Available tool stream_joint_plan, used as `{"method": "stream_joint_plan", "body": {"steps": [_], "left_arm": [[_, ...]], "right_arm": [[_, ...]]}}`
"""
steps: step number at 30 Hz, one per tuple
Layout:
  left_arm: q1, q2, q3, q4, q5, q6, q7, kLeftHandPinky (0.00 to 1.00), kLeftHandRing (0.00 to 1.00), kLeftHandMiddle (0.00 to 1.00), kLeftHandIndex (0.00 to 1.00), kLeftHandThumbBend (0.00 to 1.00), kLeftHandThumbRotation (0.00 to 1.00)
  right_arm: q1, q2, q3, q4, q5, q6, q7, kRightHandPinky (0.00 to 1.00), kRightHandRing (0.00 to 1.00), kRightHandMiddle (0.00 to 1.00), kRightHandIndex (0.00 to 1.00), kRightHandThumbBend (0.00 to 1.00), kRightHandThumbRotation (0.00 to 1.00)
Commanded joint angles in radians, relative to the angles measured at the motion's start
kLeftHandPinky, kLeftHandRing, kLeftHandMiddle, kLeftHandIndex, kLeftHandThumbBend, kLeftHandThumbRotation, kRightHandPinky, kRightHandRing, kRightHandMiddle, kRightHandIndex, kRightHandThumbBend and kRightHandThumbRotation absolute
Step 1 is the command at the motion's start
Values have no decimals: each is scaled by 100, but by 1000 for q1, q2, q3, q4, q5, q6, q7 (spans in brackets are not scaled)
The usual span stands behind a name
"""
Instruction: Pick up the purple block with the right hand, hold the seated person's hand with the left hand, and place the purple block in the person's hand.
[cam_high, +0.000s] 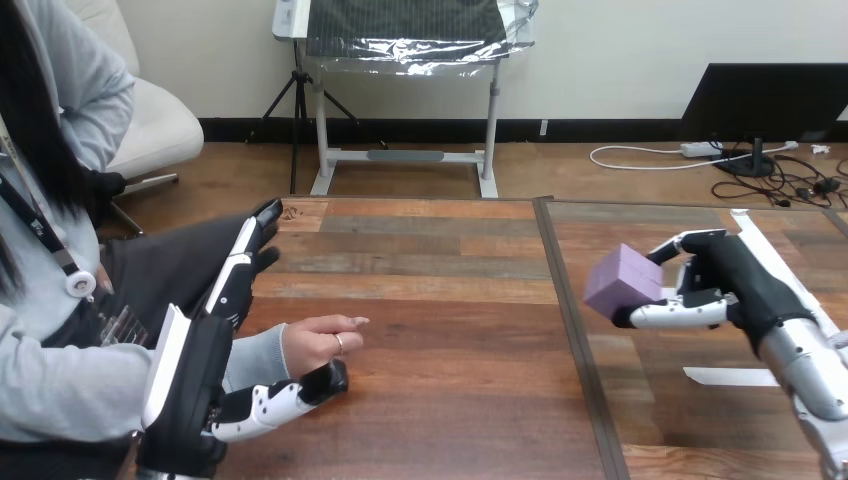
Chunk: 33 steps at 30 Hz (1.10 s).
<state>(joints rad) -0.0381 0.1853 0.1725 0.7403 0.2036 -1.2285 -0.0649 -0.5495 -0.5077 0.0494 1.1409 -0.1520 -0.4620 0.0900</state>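
A purple block (622, 280) is at the right, raised a little above the table, pinched between the thumb and fingers of my right hand (722, 283). The person's hand (318, 342) rests on the wooden table (450, 400) at the left, fingers pointing right. My left hand (195, 375) sits beside the person's wrist. Its fingers (243, 265) stretch straight away across and beyond the person's forearm, and its thumb (290, 393) lies just in front of the person's hand. I do not see them closed round it.
A dark seam (570, 340) runs down the table between the two hands. A white strip (730, 377) lies flat on the table under my right forearm. The person sits close against the table's left side.
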Motion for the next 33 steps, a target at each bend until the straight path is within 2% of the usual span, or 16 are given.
{"method": "stream_joint_plan", "body": {"steps": [1, 11, 20, 33], "left_arm": [[-21, 29, 17, -84, 68, 47, 55, 95, 98, 98, 97, 100, 62], [-20, 57, 17, -127, 193, 132, 165, 94, 97, 96, 96, 100, 58], [-30, 107, -3, -139, 315, 215, 269, 92, 95, 95, 95, 100, 57], [-62, 186, -64, -119, 388, 323, 305, 92, 95, 96, 96, 100, 54]], "right_arm": [[-61, 29, -39, -38, 38, 17, 9, 2, 6, 10, 7, 51, 0], [-63, 55, -51, -42, 53, -18, 23, 2, 6, 9, 6, 50, 0], [-67, 74, -46, -49, 46, -28, 8, 2, 5, 8, 6, 50, 0], [-73, 109, -54, -64, 65, -29, 25, 1, 5, 8, 6, 50, 0]]}}
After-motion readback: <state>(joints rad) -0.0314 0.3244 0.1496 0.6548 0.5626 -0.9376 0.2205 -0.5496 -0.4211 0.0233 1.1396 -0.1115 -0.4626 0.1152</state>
